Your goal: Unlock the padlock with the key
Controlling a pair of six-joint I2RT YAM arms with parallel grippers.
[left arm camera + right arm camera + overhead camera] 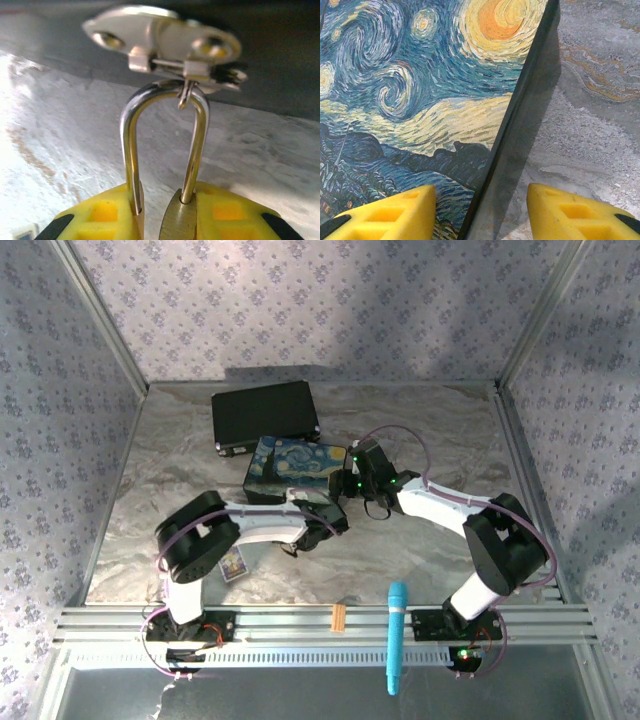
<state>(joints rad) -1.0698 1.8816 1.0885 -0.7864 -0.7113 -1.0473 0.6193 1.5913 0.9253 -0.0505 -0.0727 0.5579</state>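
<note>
Looping through the metal clasp (160,40) of the painted box (410,90), the silver shackle (131,145) ties the padlock (177,222) there; its brass body sits between the yellow fingers (100,217) of the left gripper (165,220), which seem closed on it, though the close view is blurry; the right gripper (482,215) stands with fingers apart, astride the box's dark edge.

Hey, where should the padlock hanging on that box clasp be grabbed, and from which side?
Grip the padlock by its brass body, pinching it across its sides, coming from the end away from the clasp. The thin round shackle is threaded through the clasp's loop, so it offers little to hold.
</note>
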